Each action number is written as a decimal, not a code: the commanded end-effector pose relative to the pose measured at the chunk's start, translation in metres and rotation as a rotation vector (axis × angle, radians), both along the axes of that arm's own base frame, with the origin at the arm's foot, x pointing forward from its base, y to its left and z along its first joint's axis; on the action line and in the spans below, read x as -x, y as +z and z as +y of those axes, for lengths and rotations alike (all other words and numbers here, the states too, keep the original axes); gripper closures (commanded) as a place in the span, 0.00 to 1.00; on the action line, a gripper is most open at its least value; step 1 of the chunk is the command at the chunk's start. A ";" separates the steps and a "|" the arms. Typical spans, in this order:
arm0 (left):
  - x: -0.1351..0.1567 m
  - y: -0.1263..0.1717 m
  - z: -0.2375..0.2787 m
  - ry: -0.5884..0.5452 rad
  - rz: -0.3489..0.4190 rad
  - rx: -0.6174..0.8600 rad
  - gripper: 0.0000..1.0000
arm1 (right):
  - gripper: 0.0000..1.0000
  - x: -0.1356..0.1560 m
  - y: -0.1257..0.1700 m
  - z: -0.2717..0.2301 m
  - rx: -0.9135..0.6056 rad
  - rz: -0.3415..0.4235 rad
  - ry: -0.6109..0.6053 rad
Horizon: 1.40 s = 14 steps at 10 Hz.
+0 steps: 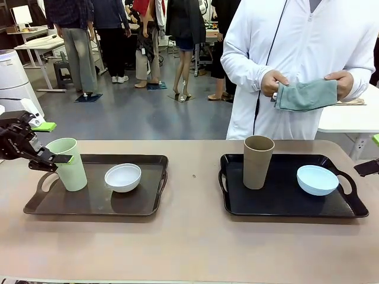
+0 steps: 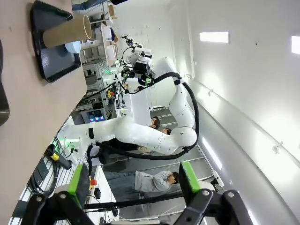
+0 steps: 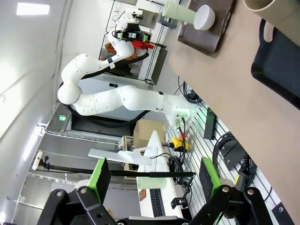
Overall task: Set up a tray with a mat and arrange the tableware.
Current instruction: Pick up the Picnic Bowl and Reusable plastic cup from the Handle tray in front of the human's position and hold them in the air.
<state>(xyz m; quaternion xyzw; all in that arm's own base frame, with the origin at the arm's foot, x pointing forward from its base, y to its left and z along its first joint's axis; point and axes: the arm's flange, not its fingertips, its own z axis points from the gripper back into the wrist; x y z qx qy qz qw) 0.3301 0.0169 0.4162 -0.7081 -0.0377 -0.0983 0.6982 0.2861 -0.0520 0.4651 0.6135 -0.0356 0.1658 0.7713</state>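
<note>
A pale green cup (image 1: 70, 165) and a white bowl (image 1: 123, 177) stand on the dark brown tray (image 1: 95, 204) at the left. On the black tray (image 1: 284, 204) at the right are a brown cup (image 1: 258, 161) and a light blue bowl (image 1: 317, 179). Across the table a person holds a folded grey-green mat (image 1: 307, 94) in both hands. My left gripper (image 1: 54, 142) hovers open at the green cup's left rim, nothing between its fingers (image 2: 79, 180). At the picture's right edge my right gripper (image 1: 368, 155) is open and empty (image 3: 154, 174), just outside the black tray's handle.
The tan table (image 1: 189, 248) has bare room between the trays and along its front. In the right wrist view the green cup (image 3: 180, 11) and white bowl (image 3: 205, 16) lie far off; the left wrist view shows the brown cup (image 2: 65, 32) and my right arm (image 2: 154, 136).
</note>
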 end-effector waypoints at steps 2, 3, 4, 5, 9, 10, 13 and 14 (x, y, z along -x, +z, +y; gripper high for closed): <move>0.000 0.002 -0.002 0.000 -0.018 0.020 0.00 | 0.00 0.000 0.003 -0.001 0.001 0.010 0.012; 0.000 0.002 -0.002 0.000 -0.018 0.020 0.00 | 0.00 0.000 0.003 -0.001 0.001 0.010 0.012; 0.000 0.002 -0.002 0.000 -0.018 0.020 0.00 | 0.00 0.000 0.003 -0.001 0.001 0.010 0.012; 0.000 0.002 -0.002 0.000 -0.018 0.020 0.00 | 0.00 0.000 0.003 -0.001 0.001 0.010 0.012; 0.000 0.002 -0.002 0.000 -0.018 0.020 0.00 | 0.00 0.000 0.003 -0.001 0.001 0.010 0.012; 0.000 0.002 -0.002 0.000 -0.018 0.020 0.00 | 0.00 0.000 0.003 -0.001 0.001 0.010 0.012; 0.000 0.002 -0.002 0.000 -0.018 0.020 0.00 | 0.00 0.000 0.003 -0.001 0.001 0.010 0.012; 0.000 0.000 0.000 0.000 0.000 0.000 0.00 | 0.00 0.000 0.000 0.000 0.000 0.000 0.000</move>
